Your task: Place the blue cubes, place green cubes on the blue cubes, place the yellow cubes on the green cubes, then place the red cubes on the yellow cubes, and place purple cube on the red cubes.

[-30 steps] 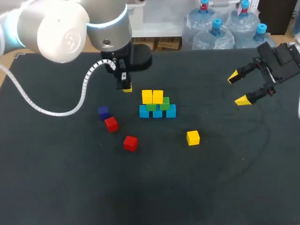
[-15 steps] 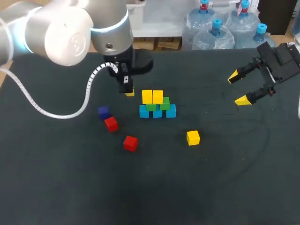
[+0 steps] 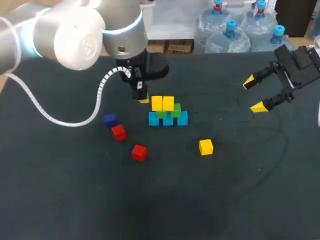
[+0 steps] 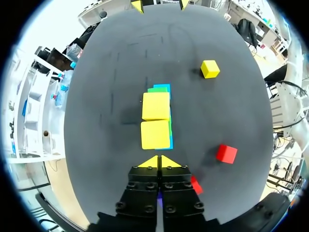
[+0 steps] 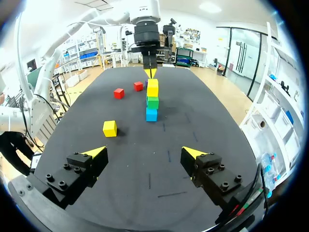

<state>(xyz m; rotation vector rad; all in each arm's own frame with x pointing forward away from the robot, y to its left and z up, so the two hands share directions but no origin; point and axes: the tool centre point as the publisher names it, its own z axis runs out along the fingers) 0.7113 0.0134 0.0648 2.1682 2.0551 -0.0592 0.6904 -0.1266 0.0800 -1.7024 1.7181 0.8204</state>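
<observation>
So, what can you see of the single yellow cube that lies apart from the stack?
The yellow cube is a small plain block with flat faces and crisp edges, matte, material unclear. It sits flat on the dark table, slightly turned, apart from the cube stack, towards the right arm's side and nearer the robot. Only the table touches it; the left gripper and the right gripper are both away from it.

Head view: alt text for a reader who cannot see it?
A stack of blue, green and yellow cubes stands centrally, the left claw shut and empty beside it. Two red cubes, a purple cube and a loose yellow cube lie nearby; the right claw hangs open apart.
</observation>
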